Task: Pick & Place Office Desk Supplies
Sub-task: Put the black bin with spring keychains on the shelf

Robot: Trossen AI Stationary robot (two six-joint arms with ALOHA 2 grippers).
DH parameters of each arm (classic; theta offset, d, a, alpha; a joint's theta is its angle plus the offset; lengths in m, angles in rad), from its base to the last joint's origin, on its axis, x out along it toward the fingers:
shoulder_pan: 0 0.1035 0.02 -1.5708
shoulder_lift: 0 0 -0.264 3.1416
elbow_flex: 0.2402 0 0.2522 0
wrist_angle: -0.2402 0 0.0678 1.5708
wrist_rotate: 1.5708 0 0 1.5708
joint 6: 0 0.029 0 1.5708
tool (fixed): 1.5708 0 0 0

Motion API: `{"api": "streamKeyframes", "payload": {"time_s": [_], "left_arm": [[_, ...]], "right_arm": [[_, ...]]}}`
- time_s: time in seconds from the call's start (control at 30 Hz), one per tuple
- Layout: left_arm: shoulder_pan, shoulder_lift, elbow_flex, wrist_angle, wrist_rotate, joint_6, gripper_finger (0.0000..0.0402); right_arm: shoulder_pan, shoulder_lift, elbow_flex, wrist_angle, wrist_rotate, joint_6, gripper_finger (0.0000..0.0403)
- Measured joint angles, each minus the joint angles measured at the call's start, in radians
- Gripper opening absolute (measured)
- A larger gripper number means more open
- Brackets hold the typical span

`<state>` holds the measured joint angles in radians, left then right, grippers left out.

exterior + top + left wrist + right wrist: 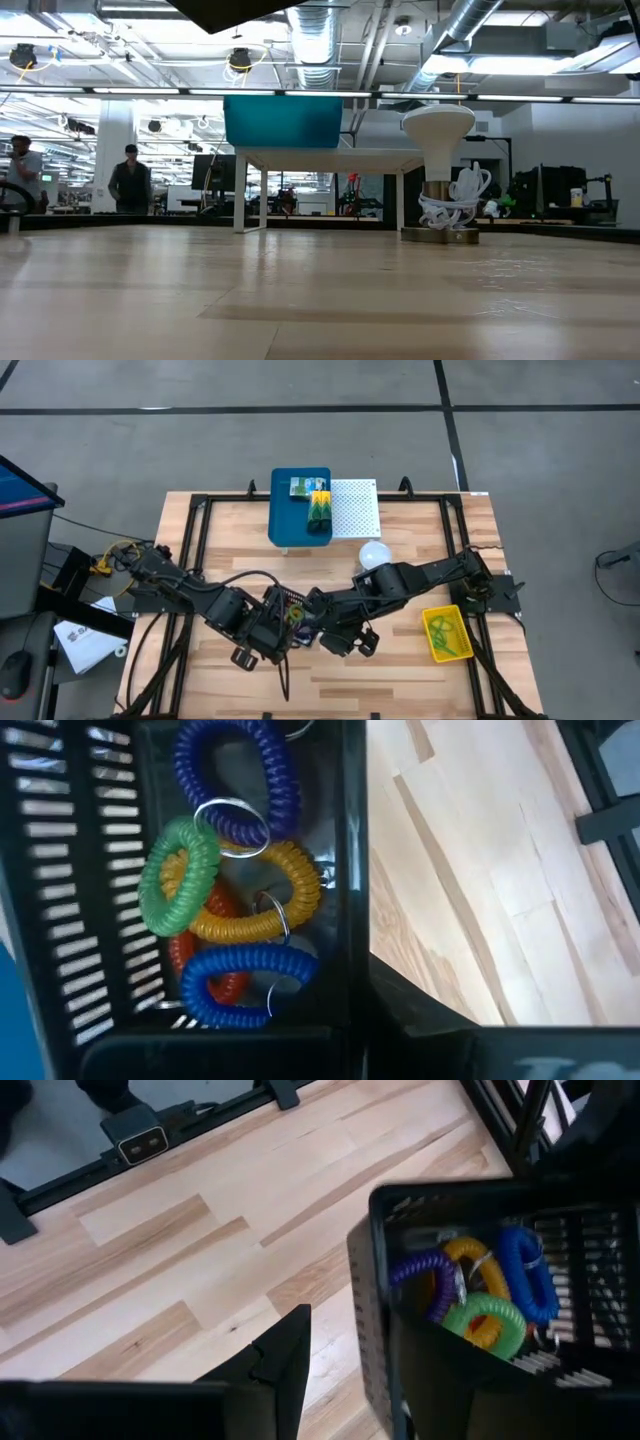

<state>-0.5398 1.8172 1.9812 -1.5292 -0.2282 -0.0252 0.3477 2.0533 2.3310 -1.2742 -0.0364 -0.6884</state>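
A black slotted basket [296,616] hangs above the table's middle, between my two arms. In it lie coiled loops: purple [235,780], green [178,880], orange-yellow [265,905], red [205,955] and blue [245,982]. My left gripper [280,630] is shut at the basket's near wall. My right gripper [320,624] is open. One finger [288,1355] stands beside the basket's outer wall [372,1320], with bare wood showing between them. Its other finger reaches over the wall's inner side. A yellow-green crayon box [318,509] and small packets [304,487] lie on a blue tray [285,510]. My left gripper holds the basket at its near wall's rim [330,1038], coming from above and pointing steeply down. The place of contact is lost in the dark mass at the wrist picture's lower edge. The basket is lifted clear of the table, and the loops lie against its bottom.
A white perforated board [356,508] adjoins the blue tray, which stands raised on white legs [283,120]. A white ball-shaped object [375,553] stands in front of the board. A yellow bin [447,632] with green loops sits at the right. Papers [85,640] lie off the table's left.
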Motion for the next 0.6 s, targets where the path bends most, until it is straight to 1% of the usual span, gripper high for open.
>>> {"api": "streamKeyframes", "payload": {"time_s": [0.23,0.6], "left_arm": [[-0.032,0.000,0.000,-0.001,-0.004,0.025,0.0000],[-0.038,0.000,0.000,-0.013,-0.009,0.026,0.0000]], "right_arm": [[0.001,0.000,0.000,-0.014,-0.001,-0.006,0.0134],[0.004,0.006,0.001,0.013,0.010,-0.027,0.0134]]}}
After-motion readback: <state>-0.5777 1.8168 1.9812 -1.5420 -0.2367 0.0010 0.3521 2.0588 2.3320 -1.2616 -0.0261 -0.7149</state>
